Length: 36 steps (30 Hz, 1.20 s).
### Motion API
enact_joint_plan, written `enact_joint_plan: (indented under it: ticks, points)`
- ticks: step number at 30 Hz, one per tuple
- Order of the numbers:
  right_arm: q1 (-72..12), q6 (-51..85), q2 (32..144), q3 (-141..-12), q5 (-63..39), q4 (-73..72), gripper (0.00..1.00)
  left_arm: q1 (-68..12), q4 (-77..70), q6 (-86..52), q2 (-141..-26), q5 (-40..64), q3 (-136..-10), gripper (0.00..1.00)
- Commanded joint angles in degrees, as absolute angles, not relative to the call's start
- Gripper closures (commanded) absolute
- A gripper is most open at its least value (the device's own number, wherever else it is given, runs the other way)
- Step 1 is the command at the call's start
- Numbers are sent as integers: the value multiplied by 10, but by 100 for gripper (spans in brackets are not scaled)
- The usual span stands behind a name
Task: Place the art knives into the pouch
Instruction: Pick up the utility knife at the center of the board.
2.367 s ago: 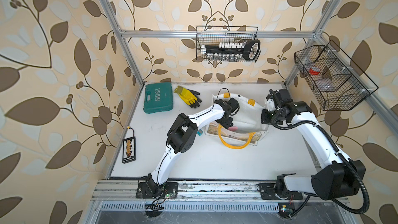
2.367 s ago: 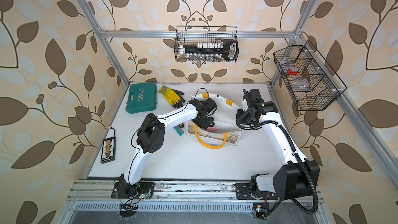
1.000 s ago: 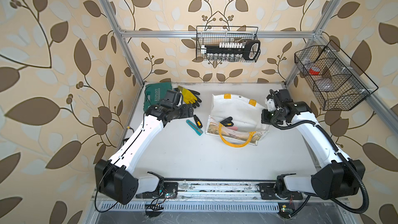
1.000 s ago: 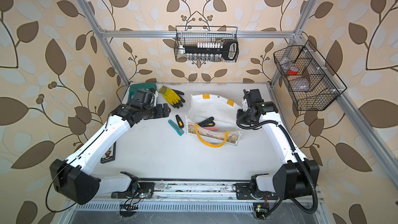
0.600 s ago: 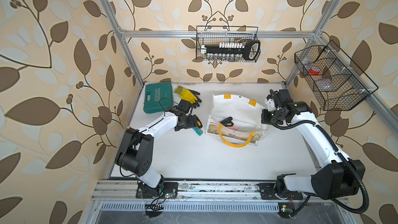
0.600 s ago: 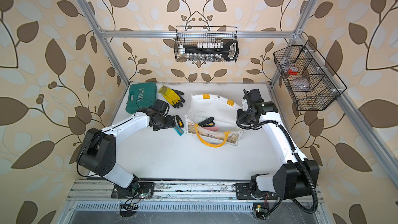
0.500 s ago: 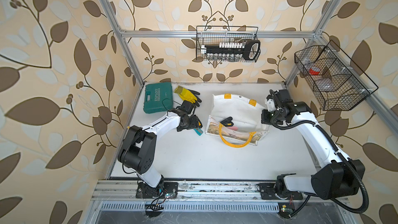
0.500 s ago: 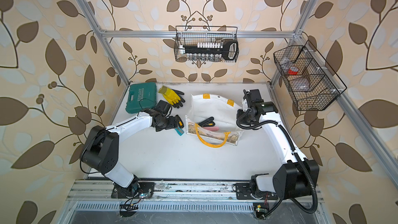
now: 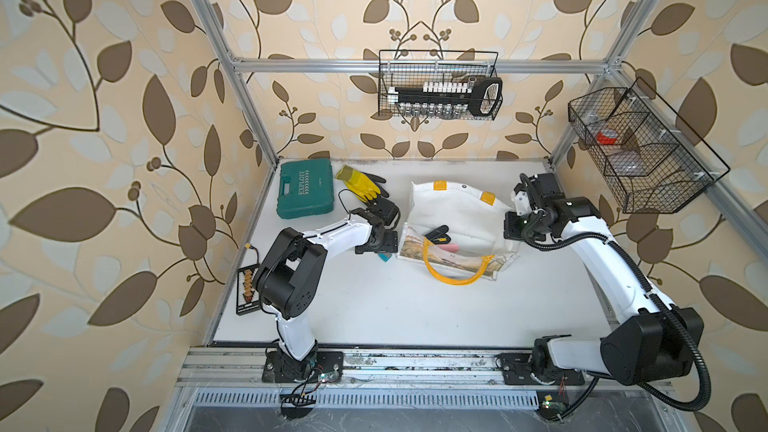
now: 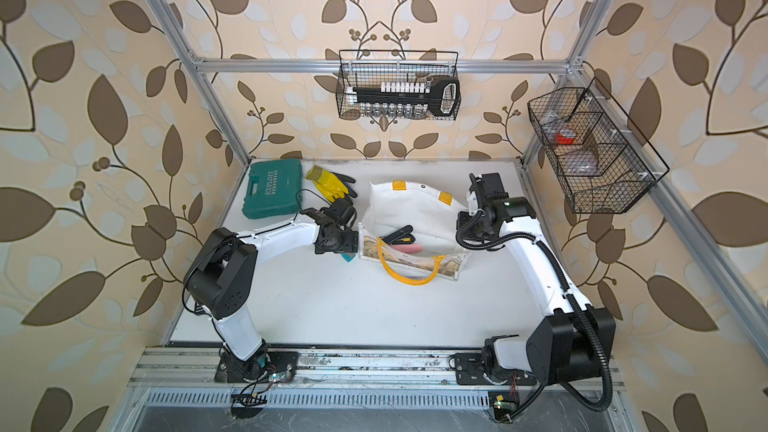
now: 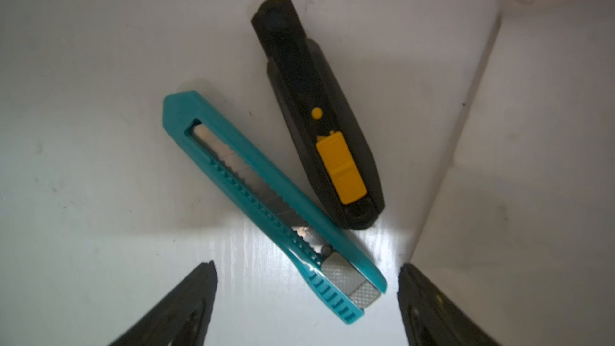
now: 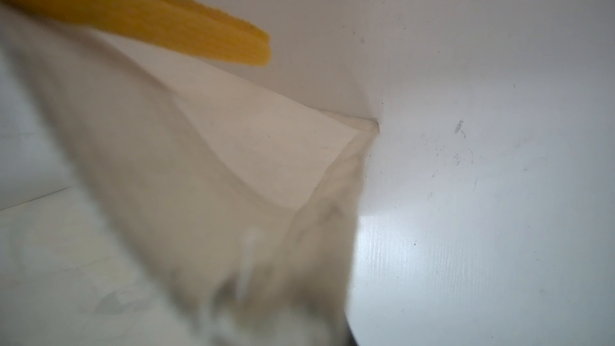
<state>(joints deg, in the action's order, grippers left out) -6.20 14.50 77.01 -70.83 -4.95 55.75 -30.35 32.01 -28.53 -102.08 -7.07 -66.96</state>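
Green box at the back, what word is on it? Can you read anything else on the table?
"EXPLOIT", in pale capitals on the lid of the green box.
Small print beside that word: too small to read.
White print at the foot of the black card by the table's left edge: too small to read.
Teal knife, black knife, pouch: no words show.

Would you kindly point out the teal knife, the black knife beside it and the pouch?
teal knife [image 11: 266, 201], left wrist view, mid-body.
black knife [image 11: 341, 168], left wrist view, yellow slider.
pouch [image 9: 453, 209], a top view, white inner wall.
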Motion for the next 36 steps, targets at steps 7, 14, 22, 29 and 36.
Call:
enact_joint_plan:
  ticks: [7, 14, 22, 29, 36]
  points:
    - [-62, 138, 770, -694, -54, 547, 100, -306, 388, -273, -1065, -162, -715, 13]
    - [-61, 140, 771, -691, -56, 545, 100, -308, 401, -261, -1078, -179, -727, 12]
    - [-61, 139, 768, -692, -55, 548, 100, -301, 401, -254, -1066, -172, -709, 12]
    - [-62, 136, 763, -691, -52, 550, 100, -287, 381, -250, -1085, -82, -704, 21]
    - [-61, 137, 764, -691, -54, 550, 100, -284, 385, -256, -1086, -81, -677, 36]
